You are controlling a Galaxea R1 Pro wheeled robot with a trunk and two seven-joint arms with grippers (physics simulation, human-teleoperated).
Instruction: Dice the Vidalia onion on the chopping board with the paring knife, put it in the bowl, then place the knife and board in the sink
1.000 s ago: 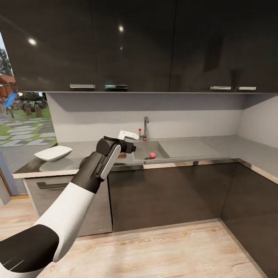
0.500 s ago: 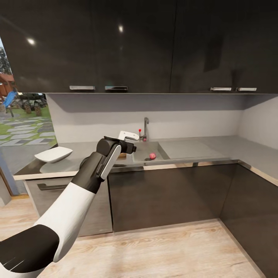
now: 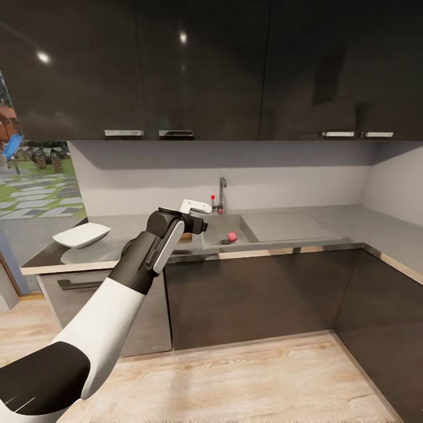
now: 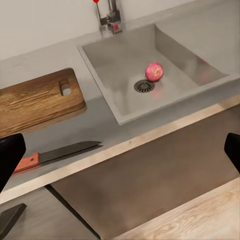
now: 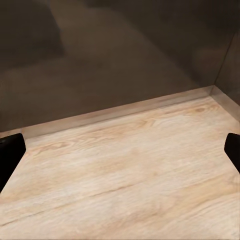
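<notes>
Little is changing from a second earlier: only the head camera is drifting slightly, while the left arm is staying raised before the worktop (image 3: 111, 226). Its left end effector (image 3: 195, 206) is hovering over the worktop's front edge, fingers spread wide at the margins of the wrist view and gripping nothing. Below it the paring knife (image 4: 55, 155) is lying flat near that edge, the chopping board (image 4: 37, 100) resting just behind it. Beside the board, the Vidalia onion (image 4: 154, 71) is sitting in the sink (image 4: 115, 62), next to the drain (image 4: 144, 86). Farther left, the bowl (image 3: 81, 233) is standing well apart. The right end effector (image 5: 120, 150) is hanging open over the wooden floor (image 5: 130, 175).
</notes>
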